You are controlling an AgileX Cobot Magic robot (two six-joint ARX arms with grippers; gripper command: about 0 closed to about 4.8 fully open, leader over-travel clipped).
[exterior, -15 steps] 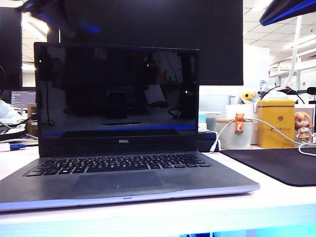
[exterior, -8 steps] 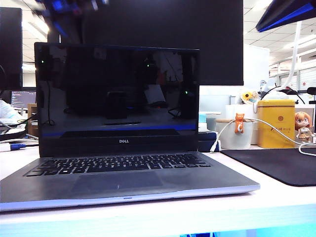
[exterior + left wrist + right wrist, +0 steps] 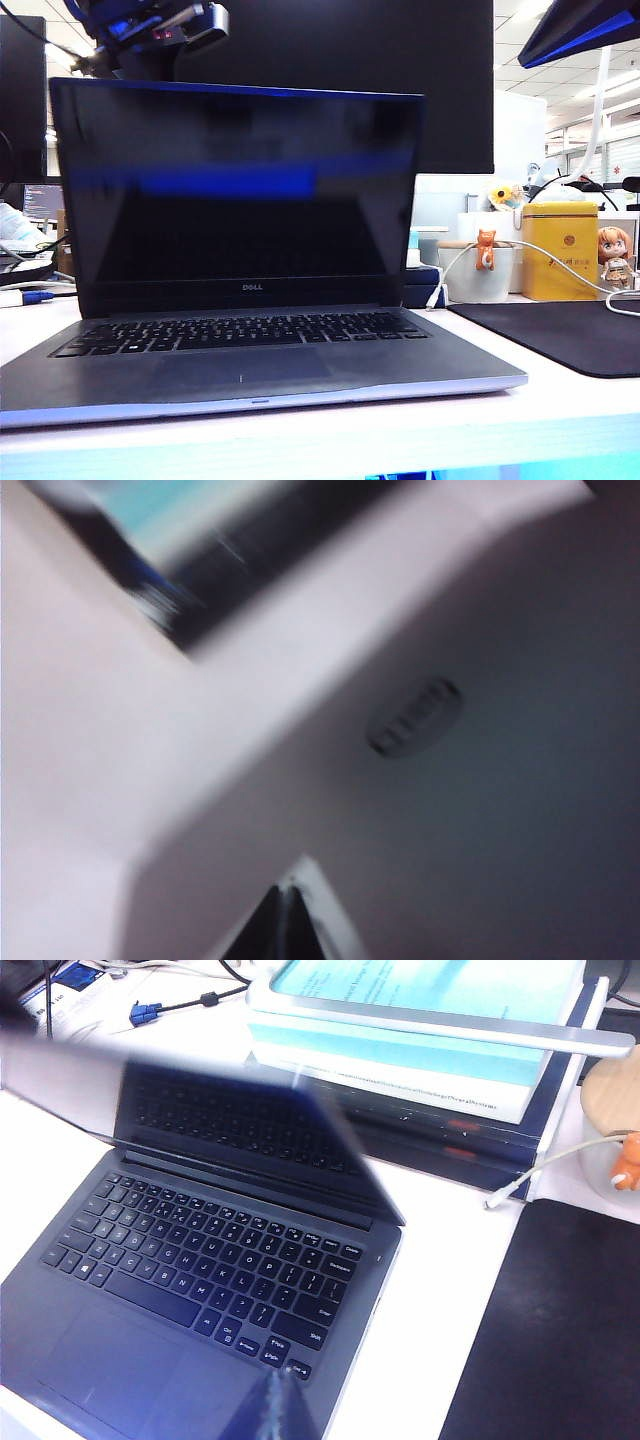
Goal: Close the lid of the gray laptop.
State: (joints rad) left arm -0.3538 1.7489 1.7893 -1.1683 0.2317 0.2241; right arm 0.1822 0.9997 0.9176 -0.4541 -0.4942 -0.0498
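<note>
"DELL" on the lid [image 3: 240, 190] bezel.

The lid [image 3: 235, 195] of the gray laptop [image 3: 250, 375] now leans forward toward the keyboard, where a second ago it stood further back. Its top edge sits higher and wider in the exterior view, and the sharp room reflections on the screen have given way to a blurred blue band. The left gripper [image 3: 165, 25] (only a dark blur earlier) now shows more clearly just above the lid's top left edge, shifted right.
</note>
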